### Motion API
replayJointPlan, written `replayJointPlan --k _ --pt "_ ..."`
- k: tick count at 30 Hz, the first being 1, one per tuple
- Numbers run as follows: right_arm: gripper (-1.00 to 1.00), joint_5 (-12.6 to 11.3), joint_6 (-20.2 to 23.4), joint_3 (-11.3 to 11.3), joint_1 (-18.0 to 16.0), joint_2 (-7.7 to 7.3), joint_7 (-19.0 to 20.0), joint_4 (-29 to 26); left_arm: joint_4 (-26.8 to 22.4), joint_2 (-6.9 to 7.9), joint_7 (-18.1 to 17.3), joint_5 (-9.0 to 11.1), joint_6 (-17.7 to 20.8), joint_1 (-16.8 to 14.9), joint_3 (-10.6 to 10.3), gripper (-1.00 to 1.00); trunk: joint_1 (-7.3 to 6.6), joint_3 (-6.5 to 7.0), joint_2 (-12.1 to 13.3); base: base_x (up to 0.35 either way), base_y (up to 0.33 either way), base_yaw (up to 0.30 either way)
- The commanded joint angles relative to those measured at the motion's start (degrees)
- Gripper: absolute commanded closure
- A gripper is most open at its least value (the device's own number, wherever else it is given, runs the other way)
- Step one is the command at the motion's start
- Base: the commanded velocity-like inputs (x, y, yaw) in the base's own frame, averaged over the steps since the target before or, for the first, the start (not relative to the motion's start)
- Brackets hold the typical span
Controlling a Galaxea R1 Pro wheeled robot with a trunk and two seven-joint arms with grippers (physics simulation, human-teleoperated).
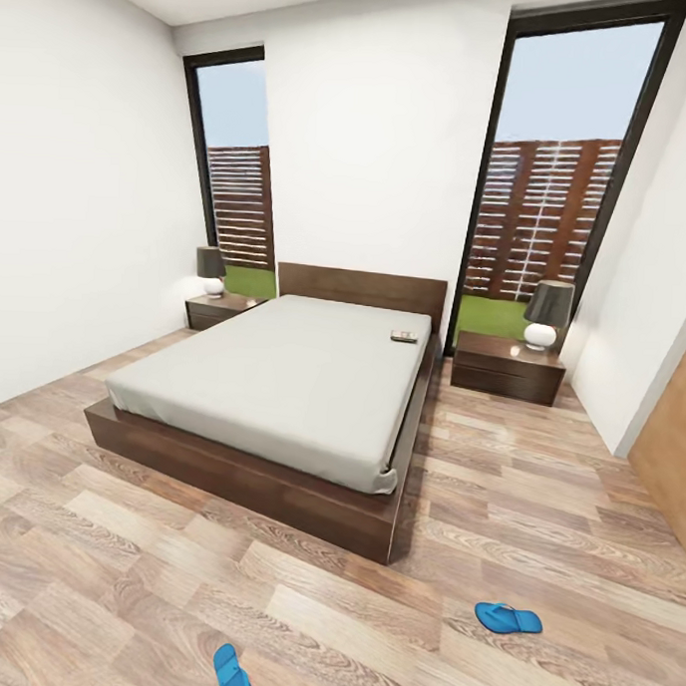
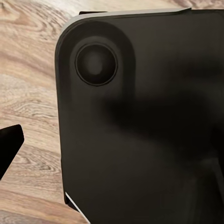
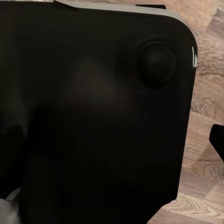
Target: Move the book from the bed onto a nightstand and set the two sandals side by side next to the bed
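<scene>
The bed [image 1: 281,380], a grey mattress on a dark wood frame, stands in the middle of the bedroom. The book [image 1: 404,337] lies flat on the mattress near the headboard, on the right side. A nightstand [image 1: 509,367] sits right of the bed and another nightstand [image 1: 220,310] left of it. One blue sandal [image 1: 508,618] lies on the floor at the front right, and the other sandal [image 1: 233,673] lies at the bottom edge, far apart. My left gripper [image 2: 112,149] and right gripper [image 3: 112,140] hang over the floor beside my dark body; one fingertip [image 2: 9,144] and one fingertip [image 3: 218,140] sit at the far edges, spread wide.
Each nightstand carries a lamp [image 1: 546,314] with a dark shade. A wooden door panel [image 1: 673,447] stands at the right wall. Wood-plank floor [image 1: 123,573] stretches between me and the bed. Tall windows flank the headboard.
</scene>
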Motion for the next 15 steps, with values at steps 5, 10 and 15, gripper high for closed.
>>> replayJointPlan --k 5,10,15 --pt "-1.0 0.02 -0.01 0.01 -0.01 -0.02 -0.07 -0.03 -0.08 0.16 0.04 0.02 -0.08 0.03 -0.07 -1.0 0.0 -0.04 -0.02 0.0 0.0 0.013" --pt "-1.0 -0.08 -0.01 -0.1 0.01 -0.04 -0.08 -0.03 -0.09 0.44 0.04 -0.13 -0.08 0.03 -0.14 -1.0 0.0 -0.04 -0.02 0.0 0.0 0.007" --pt "-1.0 -0.23 -0.01 -0.18 -0.01 -0.05 -0.06 -0.03 -0.13 1.3 0.06 -0.23 -0.08 0.03 -0.2 -1.0 0.0 -0.04 -0.02 0.0 0.0 0.003"
